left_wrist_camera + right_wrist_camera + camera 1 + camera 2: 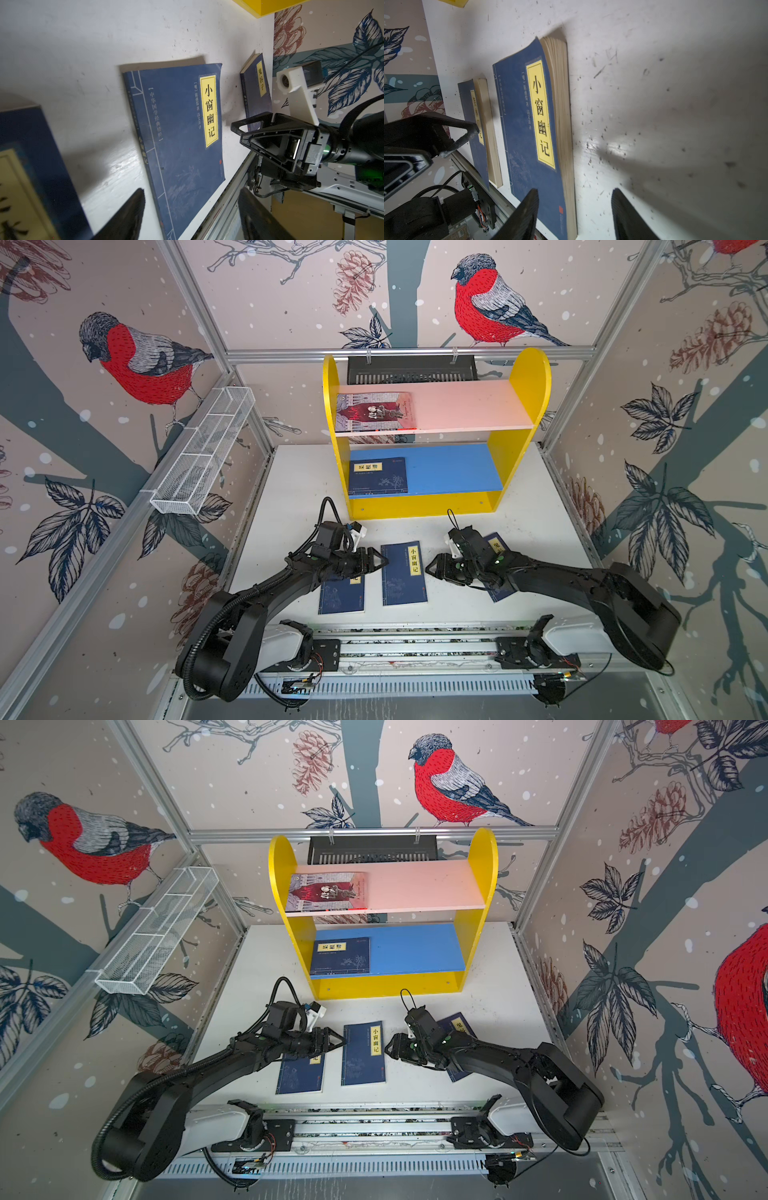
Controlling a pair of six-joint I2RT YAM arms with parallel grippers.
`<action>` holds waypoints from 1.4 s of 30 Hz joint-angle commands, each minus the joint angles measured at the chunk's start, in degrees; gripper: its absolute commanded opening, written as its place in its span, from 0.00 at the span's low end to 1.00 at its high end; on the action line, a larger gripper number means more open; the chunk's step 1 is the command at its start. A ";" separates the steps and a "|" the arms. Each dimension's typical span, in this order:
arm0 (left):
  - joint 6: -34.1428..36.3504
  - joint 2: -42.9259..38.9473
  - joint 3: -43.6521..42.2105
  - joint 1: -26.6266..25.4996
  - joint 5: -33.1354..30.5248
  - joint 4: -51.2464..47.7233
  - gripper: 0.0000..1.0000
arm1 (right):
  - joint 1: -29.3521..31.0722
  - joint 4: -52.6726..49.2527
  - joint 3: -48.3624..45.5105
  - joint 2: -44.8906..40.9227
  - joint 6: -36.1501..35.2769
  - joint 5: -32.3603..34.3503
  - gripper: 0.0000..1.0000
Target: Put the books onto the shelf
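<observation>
Five books are in view in both top views: two on the shelf [530, 377] and three flat on the white counter [299, 481]. At far left a white wire basket [203, 452] hangs on the side wall rail.

Next the left arm reaches in low over the counter. The left fingers [374, 559] point toward the middle. The left wrist view shows them [129, 216] apart with nothing between. Under that arm lies the left navy book [341, 597], its upper part hidden by the wrist.

Behind, on the shelf, the grey-lilac book [376, 411] lies flat at the left end of the pink upper board [469, 406]. The shelved navy book [378, 475] lies flat at the left end of the blue lower board [449, 468]. A black slotted tray [411, 369] hangs on the rear rail behind the shelf.

The middle navy book [403, 572] lies face up on the counter between the two arms, its yellow title label near its right edge. The left fingertips reach its left edge; whether they touch it I cannot tell.

Just right of that book are the right fingers [434, 566], turned toward it. In the right wrist view they [527, 212] are spread and hold nothing. The right navy book [496, 545] lies tilted beneath the right arm, mostly covered.
</observation>
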 commanded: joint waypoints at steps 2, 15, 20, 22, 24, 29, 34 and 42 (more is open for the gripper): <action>-0.04 0.85 -0.96 -0.91 -0.71 3.20 0.73 | -0.18 2.33 0.46 1.81 -1.61 -2.07 0.58; -3.21 5.40 -2.68 -1.42 0.54 6.57 0.80 | -0.21 4.46 0.64 6.38 -1.97 -4.99 0.59; -3.36 7.14 -2.43 -1.47 1.10 7.29 0.81 | -0.20 7.02 -0.17 7.95 -1.60 -6.91 0.59; -3.65 7.38 -2.79 -1.60 1.71 8.04 0.81 | -0.13 7.80 -0.42 9.00 -1.53 -7.46 0.59; -4.17 7.74 -3.17 -1.72 2.20 8.79 0.81 | -0.15 8.78 -0.53 9.90 -1.25 -8.17 0.59; -5.60 9.29 -2.62 -2.08 4.97 11.12 0.81 | -0.14 12.60 -1.56 11.21 -0.01 -9.54 0.59; -6.35 10.23 -1.55 -2.26 6.47 12.27 0.81 | -0.18 14.67 -1.34 11.96 0.67 -10.74 0.58; -5.91 8.53 -2.16 -2.28 5.20 11.67 0.81 | -0.55 15.89 -1.26 11.28 0.91 -11.95 0.56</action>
